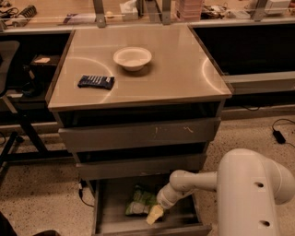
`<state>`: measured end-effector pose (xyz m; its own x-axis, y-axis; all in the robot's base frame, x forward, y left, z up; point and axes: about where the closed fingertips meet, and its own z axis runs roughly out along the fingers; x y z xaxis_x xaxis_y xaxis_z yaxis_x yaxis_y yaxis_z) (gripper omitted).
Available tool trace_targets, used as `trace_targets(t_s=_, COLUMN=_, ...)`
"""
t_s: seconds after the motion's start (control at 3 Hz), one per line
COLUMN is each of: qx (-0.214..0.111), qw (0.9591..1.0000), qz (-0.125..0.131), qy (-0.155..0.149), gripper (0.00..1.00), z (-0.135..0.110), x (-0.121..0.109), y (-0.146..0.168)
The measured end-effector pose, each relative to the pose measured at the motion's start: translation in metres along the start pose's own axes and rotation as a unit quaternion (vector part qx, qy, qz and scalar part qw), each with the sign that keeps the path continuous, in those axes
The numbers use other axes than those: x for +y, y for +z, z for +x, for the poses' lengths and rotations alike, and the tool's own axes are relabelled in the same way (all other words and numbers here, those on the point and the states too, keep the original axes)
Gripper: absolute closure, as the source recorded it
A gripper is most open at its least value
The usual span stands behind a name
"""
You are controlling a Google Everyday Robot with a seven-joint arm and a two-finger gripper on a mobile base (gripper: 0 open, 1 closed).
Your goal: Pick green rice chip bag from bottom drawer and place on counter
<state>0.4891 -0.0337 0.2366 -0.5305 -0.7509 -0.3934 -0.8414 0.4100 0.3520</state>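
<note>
The green rice chip bag [139,201] lies crinkled inside the open bottom drawer [110,216], near its middle. My gripper [155,214] reaches down into the drawer from the right on the white arm [193,182]. Its pale tip sits just right of and in front of the bag, close to it or touching. The counter [175,64] is the beige top of the grey cabinet, above the drawers.
A white bowl [132,57] and a dark blue snack packet [96,82] lie on the counter. Two wider grey drawers [138,133] sit above the open one. My white arm's large housing [256,193] fills the lower right. A cluttered workbench [69,14] runs behind.
</note>
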Motion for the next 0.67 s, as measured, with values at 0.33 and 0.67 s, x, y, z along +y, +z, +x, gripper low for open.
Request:
trace_targets(t_s=0.33, qx=-0.011, qw=0.9997, qz=0.019, qy=-0.012, gripper=0.0, z=-0.006, x=-0.022, y=0.017)
trace_targets(t_s=0.67, qx=-0.016, qw=0.999, qz=0.032, qy=-0.025, gripper=0.0, z=-0.013, x=-0.038, y=0.03)
